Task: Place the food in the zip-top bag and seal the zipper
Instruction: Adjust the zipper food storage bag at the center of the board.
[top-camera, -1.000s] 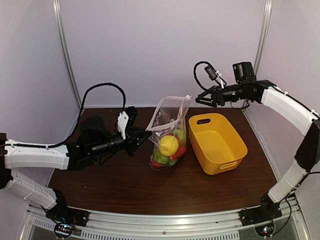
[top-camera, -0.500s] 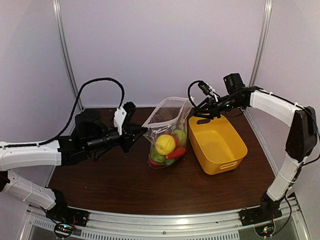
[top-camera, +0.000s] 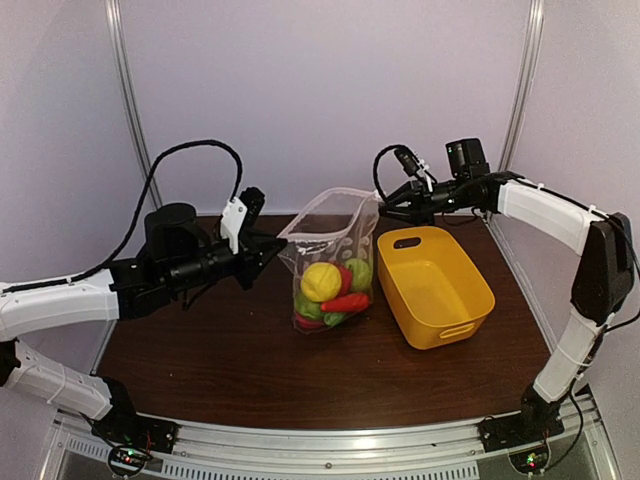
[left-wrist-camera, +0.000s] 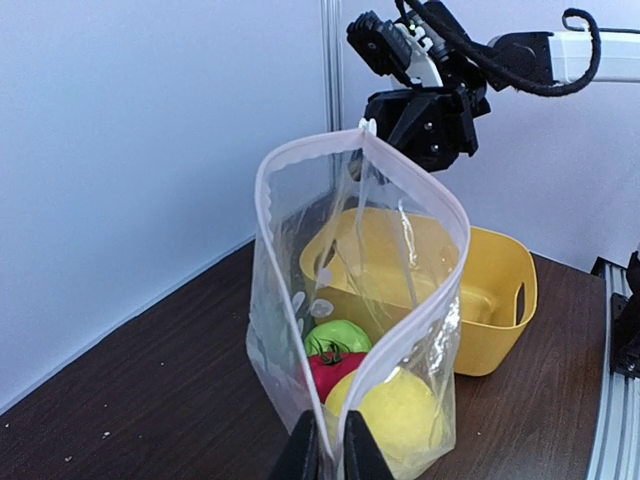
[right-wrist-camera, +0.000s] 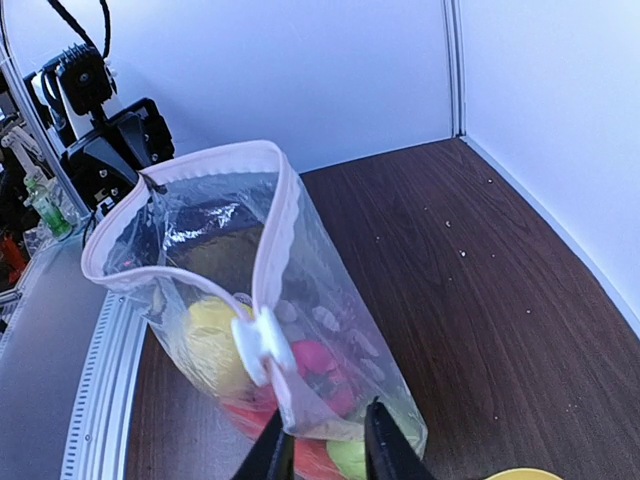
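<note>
The zip-top bag (top-camera: 335, 250) stands upright mid-table with its mouth open. Inside lies the food: a yellow lemon (top-camera: 320, 281), a red piece (top-camera: 346, 302) and green pieces (top-camera: 359, 272). My left gripper (top-camera: 281, 250) is shut on the bag's left end (left-wrist-camera: 332, 452), just below the zipper (left-wrist-camera: 262, 200). My right gripper (top-camera: 383, 211) is open at the bag's right top corner. In the right wrist view its fingers (right-wrist-camera: 383, 452) straddle the bag's end (right-wrist-camera: 330, 450), below the white slider tab (right-wrist-camera: 258, 345) on the zipper (right-wrist-camera: 282, 190).
The yellow basket (top-camera: 452, 326) stands right of the bag, close under my right arm, with nothing showing inside it; it also shows behind the bag in the left wrist view (left-wrist-camera: 500, 300). Pale walls enclose the back and sides of the dark wooden table (top-camera: 230, 360).
My right gripper has come down and left from above the basket to the bag's right corner. My left gripper has risen slightly with the bag, and the mouth has spread wider.
</note>
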